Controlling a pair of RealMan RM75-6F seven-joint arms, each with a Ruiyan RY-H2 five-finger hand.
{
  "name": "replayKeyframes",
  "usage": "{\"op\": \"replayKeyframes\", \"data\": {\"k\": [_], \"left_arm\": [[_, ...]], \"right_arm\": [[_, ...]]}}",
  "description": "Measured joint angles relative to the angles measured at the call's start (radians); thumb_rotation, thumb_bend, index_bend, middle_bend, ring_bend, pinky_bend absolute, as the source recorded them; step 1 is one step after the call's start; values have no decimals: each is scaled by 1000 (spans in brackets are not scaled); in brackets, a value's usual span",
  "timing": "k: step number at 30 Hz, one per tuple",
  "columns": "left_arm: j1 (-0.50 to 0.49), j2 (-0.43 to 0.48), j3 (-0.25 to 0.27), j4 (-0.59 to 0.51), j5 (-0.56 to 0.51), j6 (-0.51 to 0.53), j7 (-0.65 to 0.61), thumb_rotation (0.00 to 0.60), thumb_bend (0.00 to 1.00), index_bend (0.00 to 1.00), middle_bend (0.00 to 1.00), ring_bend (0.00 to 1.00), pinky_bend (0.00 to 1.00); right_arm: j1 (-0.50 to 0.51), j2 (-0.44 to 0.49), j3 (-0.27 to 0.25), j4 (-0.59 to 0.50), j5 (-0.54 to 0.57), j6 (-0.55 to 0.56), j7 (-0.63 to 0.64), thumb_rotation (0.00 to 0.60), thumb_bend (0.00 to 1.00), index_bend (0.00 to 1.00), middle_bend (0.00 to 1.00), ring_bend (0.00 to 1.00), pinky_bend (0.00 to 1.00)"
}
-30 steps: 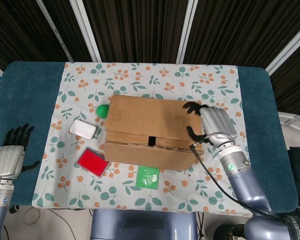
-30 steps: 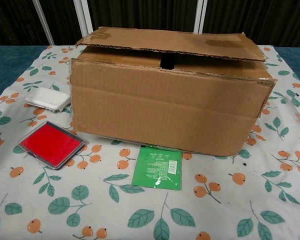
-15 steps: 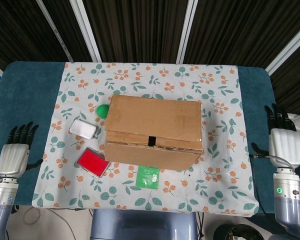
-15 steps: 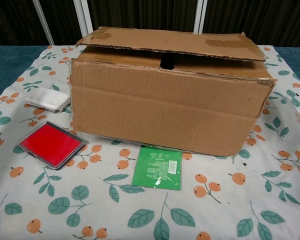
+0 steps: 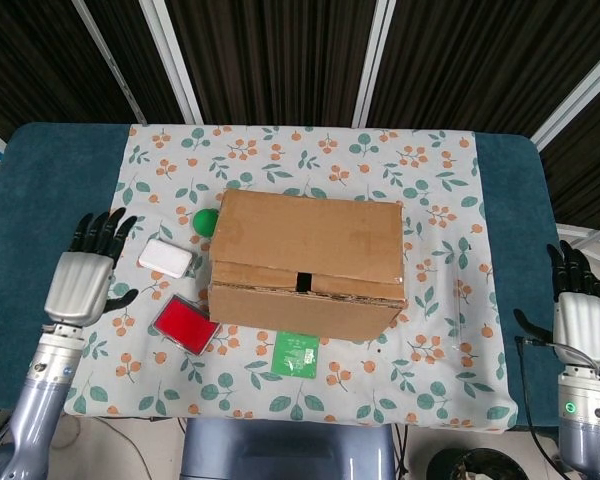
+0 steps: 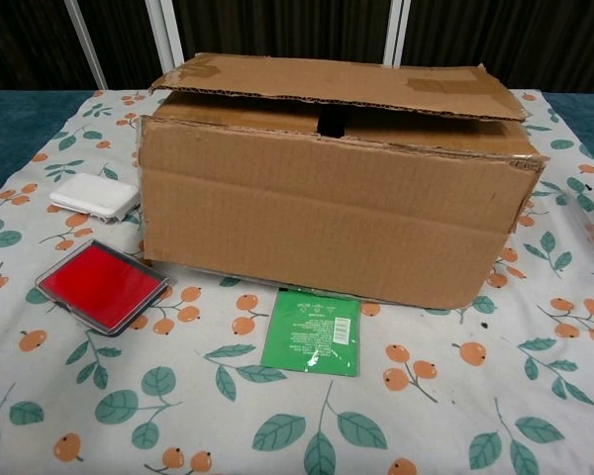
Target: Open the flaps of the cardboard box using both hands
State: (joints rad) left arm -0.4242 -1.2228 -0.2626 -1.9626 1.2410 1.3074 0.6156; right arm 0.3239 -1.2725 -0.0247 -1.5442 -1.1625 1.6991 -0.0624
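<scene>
Left hand (image 5: 80,283) has slid in toward the cardboard box (image 5: 305,262) since half a second back, now hovering just left of the white case (image 5: 166,258), fingers spread, holding nothing. Right hand (image 5: 582,318) dropped back a bit at the counter's (image 5: 40,190) right edge, also loose and empty. Box sits mid-cloth, flaps down, top one slightly lifted.

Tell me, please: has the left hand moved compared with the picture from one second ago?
Yes. In the head view the left hand has moved up and to the right, toward the white case, off the blue table edge and onto the floral cloth's border.
</scene>
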Motion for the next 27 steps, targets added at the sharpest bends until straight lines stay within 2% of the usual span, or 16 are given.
{"op": "replayKeyframes", "data": {"k": [6, 11, 19, 27], "left_arm": [[-141, -66, -75, -27, -118, -55, 129, 600, 111, 0, 0, 0, 0], [-248, -141, -104, -4, -190, -92, 199, 600, 113, 0, 0, 0, 0], [-362, -236, -107, 53, -302, -125, 250, 600, 128, 0, 0, 0, 0], [-419, -275, -87, 145, -293, -126, 260, 600, 225, 0, 0, 0, 0]], "right_arm": [[-34, -9, 45, 13, 1, -65, 46, 600, 240, 0, 0, 2, 212], [-54, -7, 79, 7, 2, -98, 58, 600, 242, 0, 0, 2, 212], [-84, -5, 118, 2, -7, -120, 65, 600, 242, 0, 0, 2, 212], [-107, -9, 143, -7, -21, -147, 81, 600, 248, 0, 0, 3, 212]]}}
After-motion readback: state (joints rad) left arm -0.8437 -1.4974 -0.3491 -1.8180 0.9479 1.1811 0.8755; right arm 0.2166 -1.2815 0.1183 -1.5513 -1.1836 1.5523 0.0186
